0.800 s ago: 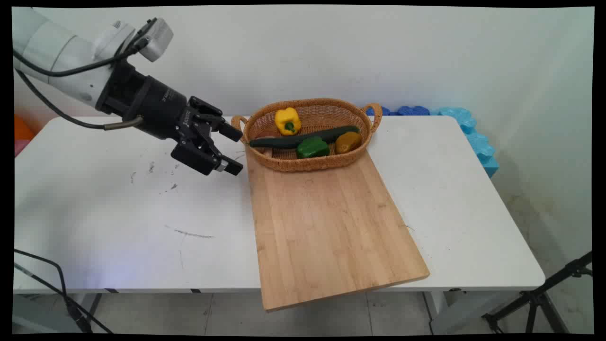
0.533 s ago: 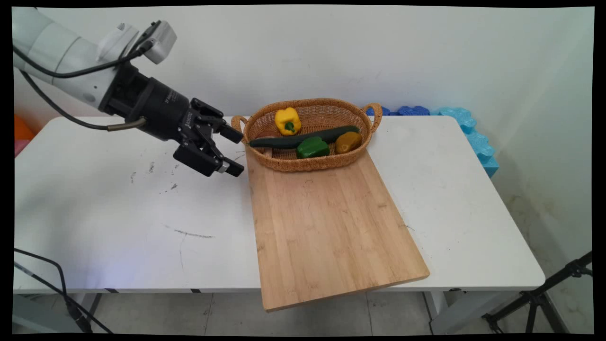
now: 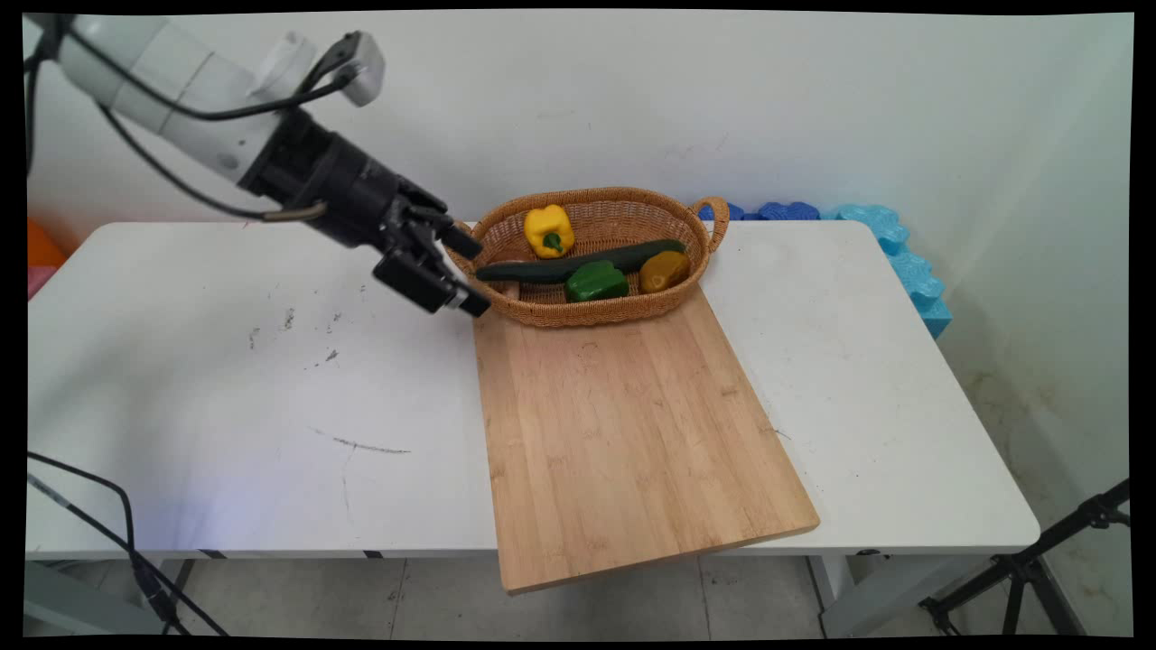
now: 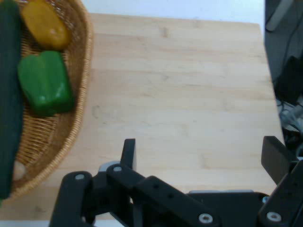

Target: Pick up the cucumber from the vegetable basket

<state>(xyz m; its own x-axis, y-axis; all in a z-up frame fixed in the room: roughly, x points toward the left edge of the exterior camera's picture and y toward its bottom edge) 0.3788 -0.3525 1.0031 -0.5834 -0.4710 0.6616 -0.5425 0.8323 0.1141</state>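
- Main view: gripper (image 3: 472,275) hangs high above the table (image 3: 226,379), at the basket's (image 3: 596,311) 9 o'clock end, its tips over the board's (image 3: 623,433) far left corner.
- Its fingers (image 3: 463,240) stand spread wide, released, with nothing between them.
- Hand view: gripper (image 4: 201,158) looks down on the bare board (image 4: 189,94); one finger (image 4: 128,153) rises at 7 o'clock, the other at 4 o'clock, well apart.
- Basket rests on the board's far end, against the wall side. Its woven rim (image 4: 80,109) shows at 9 o'clock in the hand view.
- Inside it: a yellow pepper (image 3: 548,230) at 11 o'clock, a long dark cucumber (image 3: 578,262) lying across the middle, a green pepper (image 3: 596,282) just in front of the cucumber, and an orange pepper (image 3: 665,269) at 3 o'clock.
- Hand view shows the green pepper (image 4: 45,84), orange pepper (image 4: 45,24) and cucumber (image 4: 9,104) at its left edge.
- Blue foam (image 3: 894,248) lies behind the table's far right corner.
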